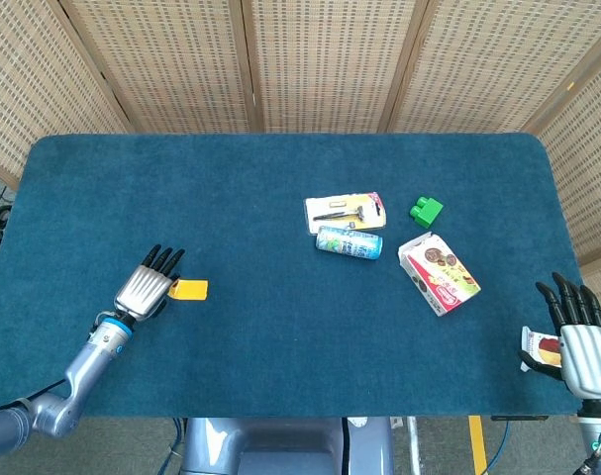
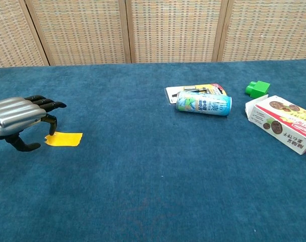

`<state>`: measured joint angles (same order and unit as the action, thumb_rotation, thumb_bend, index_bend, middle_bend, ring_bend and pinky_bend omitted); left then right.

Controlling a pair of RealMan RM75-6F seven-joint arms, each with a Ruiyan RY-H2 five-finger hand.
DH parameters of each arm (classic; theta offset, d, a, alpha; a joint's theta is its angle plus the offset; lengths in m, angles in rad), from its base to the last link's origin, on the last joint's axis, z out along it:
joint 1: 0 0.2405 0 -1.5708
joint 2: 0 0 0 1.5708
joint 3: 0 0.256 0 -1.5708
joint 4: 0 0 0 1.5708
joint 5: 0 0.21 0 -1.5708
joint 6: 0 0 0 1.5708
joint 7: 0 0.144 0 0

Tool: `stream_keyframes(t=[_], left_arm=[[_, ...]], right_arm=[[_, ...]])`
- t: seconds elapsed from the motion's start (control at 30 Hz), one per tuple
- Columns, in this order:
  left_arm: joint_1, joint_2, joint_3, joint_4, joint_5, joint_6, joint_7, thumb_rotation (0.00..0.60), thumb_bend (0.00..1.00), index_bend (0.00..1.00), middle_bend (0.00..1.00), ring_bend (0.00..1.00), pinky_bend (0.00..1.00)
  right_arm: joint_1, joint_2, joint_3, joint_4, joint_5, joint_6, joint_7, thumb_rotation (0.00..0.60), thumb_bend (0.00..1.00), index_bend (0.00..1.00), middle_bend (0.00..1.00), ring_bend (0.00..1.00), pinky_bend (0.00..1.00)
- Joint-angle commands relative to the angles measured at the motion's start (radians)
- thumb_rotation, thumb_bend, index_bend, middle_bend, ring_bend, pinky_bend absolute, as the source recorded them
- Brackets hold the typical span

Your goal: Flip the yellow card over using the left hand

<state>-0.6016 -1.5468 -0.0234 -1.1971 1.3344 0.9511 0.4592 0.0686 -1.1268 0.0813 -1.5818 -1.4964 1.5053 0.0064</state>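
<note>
Yellow card [image 1: 189,289] lies flat on the blue table [image 1: 280,188], well to the left of the can [image 1: 349,241] and nearer the front edge. That can is the landmark for everything here.

Left hand [image 1: 148,287] sits just left of the card, on the side away from the can. Fingers [image 2: 48,105] are spread and a bit curled, palm down, holding nothing. In the chest view the thumb [image 2: 26,146] hooks low near the card's near-left corner; can't tell if it's touching, prob. just off it. Fingertips point past the card's left end, toward the back of the table, in the head view.

Key relation: card lies to the right of the fingers, i.e. toward the can, w/ its long axis running roughly left-right, pointing along the same line as hand to can. So the short left edge faces the hand. Judgement: the flip wants a fingertip or the thumb under that left edge, then rolling the card over toward the can. Thin card on nappy cloth, so the edge may be hard to catch and could slide instead of lifting.

Right hand [image 1: 577,336] is far right of the can, at the table's front-right corner, fingers apart, not gripping; a small packet [image 1: 540,348] lies beside it. Way further from the card than the left hand, and not needed.

Card not yet flipped.
</note>
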Motion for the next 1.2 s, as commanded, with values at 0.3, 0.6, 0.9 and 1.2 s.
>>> stream_keyframes(t=[0.3, 0.6, 0.9, 1.2], left_arm=[[0.001, -0.033, -0.006, 0.054, 0.007, 0.019, -0.012, 0.600, 0.36, 0.41, 0.00, 0.00, 0.00], [0.003, -0.055, -0.012, 0.085, 0.012, 0.038, -0.013, 0.600, 0.36, 0.41, 0.00, 0.00, 0.00], [0.004, -0.090, -0.015, 0.126, 0.022, 0.050, -0.033, 0.600, 0.36, 0.41, 0.00, 0.00, 0.00], [0.007, -0.087, -0.009, 0.125, 0.026, 0.044, -0.033, 0.600, 0.36, 0.41, 0.00, 0.00, 0.00]], right_arm=[[0.000, 0.001, -0.001, -0.002, -0.002, -0.001, 0.003, 0.600, 0.05, 0.08, 0.00, 0.00, 0.00], [0.001, 0.002, -0.002, -0.002, -0.002, -0.003, 0.006, 0.600, 0.05, 0.08, 0.00, 0.00, 0.00], [0.001, 0.000, -0.002, -0.002, -0.003, -0.003, 0.003, 0.600, 0.05, 0.08, 0.00, 0.00, 0.00], [0.003, -0.001, -0.003, -0.002, -0.004, -0.005, 0.002, 0.600, 0.05, 0.08, 0.00, 0.00, 0.00]])
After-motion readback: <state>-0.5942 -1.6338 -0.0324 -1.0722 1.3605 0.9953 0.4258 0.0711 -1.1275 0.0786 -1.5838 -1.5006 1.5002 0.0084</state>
